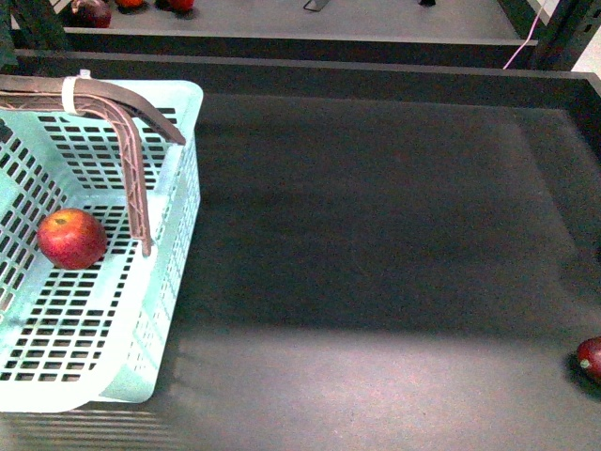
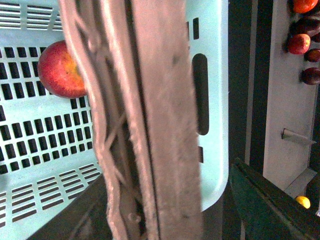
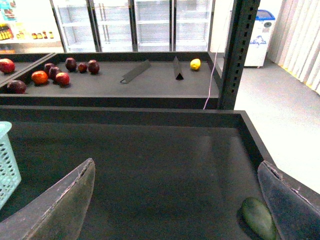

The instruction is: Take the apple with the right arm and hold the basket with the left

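Note:
The pale mint basket (image 1: pixel 183 188) stands at the left of the dark table. The red apple (image 1: pixel 71 239) lies on its slotted floor. The two brown handles (image 1: pixel 131 141) are raised together over it. In the left wrist view my left gripper (image 2: pixel 165 215) is open over these handles (image 2: pixel 150 115), with the apple (image 2: pixel 61 70) and the basket wall (image 2: pixel 212 75) behind them. My right gripper (image 3: pixel 175 210) is open and empty over bare table, out of the front view. A corner of the basket (image 3: pixel 7 160) shows far to its side.
A darker maroon fruit (image 1: pixel 590 357) lies at the table's right edge. A green fruit (image 3: pixel 257 217) lies by one right finger (image 3: pixel 292 200). The table has a raised dark rim (image 3: pixel 150 114). A shelf behind holds several red fruits (image 3: pixel 50 72) and a lemon (image 3: pixel 195 64). A post (image 3: pixel 235 55) stands at the corner.

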Motion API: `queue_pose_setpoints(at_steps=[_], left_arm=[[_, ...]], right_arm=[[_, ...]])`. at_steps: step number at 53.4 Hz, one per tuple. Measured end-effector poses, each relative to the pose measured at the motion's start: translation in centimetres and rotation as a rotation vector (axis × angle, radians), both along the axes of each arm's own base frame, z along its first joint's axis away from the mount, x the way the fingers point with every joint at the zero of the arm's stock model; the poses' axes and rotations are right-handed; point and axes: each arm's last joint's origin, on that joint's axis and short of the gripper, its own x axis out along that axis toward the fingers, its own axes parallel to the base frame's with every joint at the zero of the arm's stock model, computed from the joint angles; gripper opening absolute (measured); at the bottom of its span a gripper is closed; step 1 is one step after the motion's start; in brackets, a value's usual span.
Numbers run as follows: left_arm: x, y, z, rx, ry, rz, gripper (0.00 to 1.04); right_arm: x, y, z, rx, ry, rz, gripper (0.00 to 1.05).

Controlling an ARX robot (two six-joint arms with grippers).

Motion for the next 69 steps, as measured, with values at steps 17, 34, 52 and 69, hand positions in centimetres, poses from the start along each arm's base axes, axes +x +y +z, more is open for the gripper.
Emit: queue_pose_setpoints(at_steps=[17, 34, 52, 69], left_arm=[[-3.5, 0.3, 3.5, 0.004, -0.013, 0.009, 0.98], [-8.4, 0.0, 8.0, 0.057, -0.084, -0.037, 0.98], [-11.2, -0.4, 6.4, 0.514, -0.486, -0.521, 0.71], [-17.2, 1.5, 3.8, 1.234, -0.491, -0.717, 0.03]], right_arm=[[0.0, 0.0, 0.0, 0.000, 0.000, 0.000, 0.96], [0.0, 0.0, 0.0, 0.000, 0.000, 0.000, 0.96], [0.0, 0.0, 0.0, 0.000, 0.000, -0.001, 0.96], [0.0, 0.0, 0.0, 0.000, 0.000, 0.000, 0.96]])
